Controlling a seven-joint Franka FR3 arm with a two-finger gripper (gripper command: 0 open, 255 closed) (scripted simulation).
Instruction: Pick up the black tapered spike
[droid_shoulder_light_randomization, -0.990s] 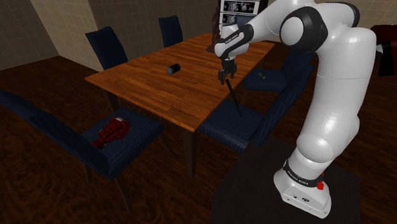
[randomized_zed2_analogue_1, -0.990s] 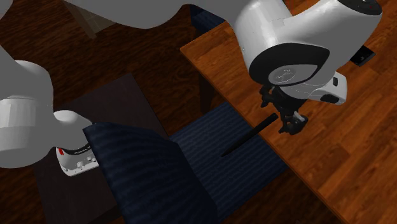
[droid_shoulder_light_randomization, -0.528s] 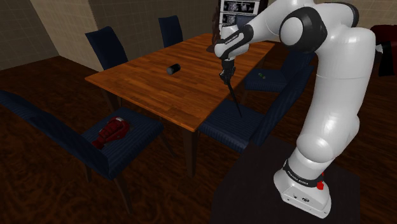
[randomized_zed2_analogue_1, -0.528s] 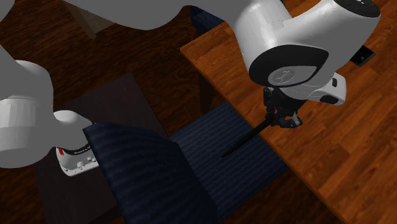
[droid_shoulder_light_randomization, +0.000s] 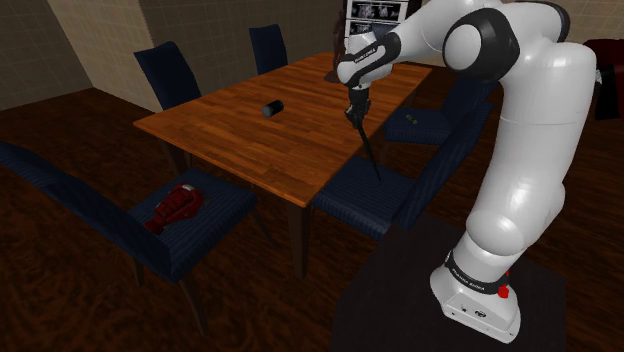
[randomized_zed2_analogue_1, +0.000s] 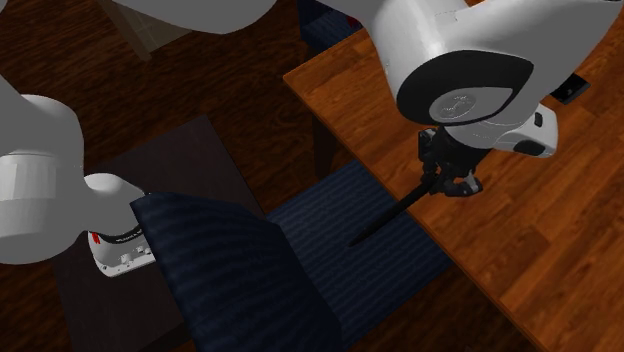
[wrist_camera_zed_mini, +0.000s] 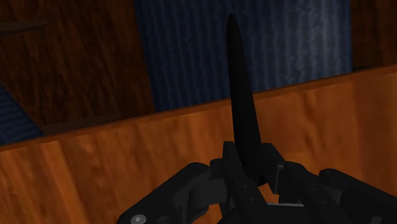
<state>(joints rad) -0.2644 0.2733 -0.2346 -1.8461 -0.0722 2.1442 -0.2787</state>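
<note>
The white arm (droid_shoulder_light_randomization: 530, 130) reaches from its stand (droid_shoulder_light_randomization: 400, 300) at the lower right of the shoulder view toward the upper centre of the frame. There the black gripper (droid_shoulder_light_randomization: 352, 116) hangs over the near edge of a wooden table (droid_shoulder_light_randomization: 240, 130).

The gripper's jaws are drawn nearly together and clamp the thick end of the black tapered spike (droid_shoulder_light_randomization: 366, 150). The spike slants down and to the right across the frame, from the table's edge toward the seat of a blue chair (droid_shoulder_light_randomization: 350, 200) pushed up to the table. Whether its tip touches the cushion cannot be told.

In the second exterior view, the gripper (randomized_zed2_analogue_1: 447, 186) sits right of centre, just below the arm's big wrist joint. The spike (randomized_zed2_analogue_1: 390, 215) runs from it down and to the left, crossing the table (randomized_zed2_analogue_1: 540, 250) edge and ending over the striped chair (randomized_zed2_analogue_1: 320, 215) seat.

In the wrist view, the two fingers (wrist_camera_zed_mini: 275, 164) of the gripper (wrist_camera_zed_mini: 252, 170) press on either side of the spike (wrist_camera_zed_mini: 242, 108). The spike narrows to a point away from the hand, over the table (wrist_camera_zed_mini: 127, 165) edge and the chair (wrist_camera_zed_mini: 191, 57) beyond.

In the shoulder view, a short dark cylinder (droid_shoulder_light_randomization: 272, 108) lies on the tabletop left of the gripper, well apart from it. A red glove rests on another blue seat (droid_shoulder_light_randomization: 215, 215) at the lower left of the frame.
</note>
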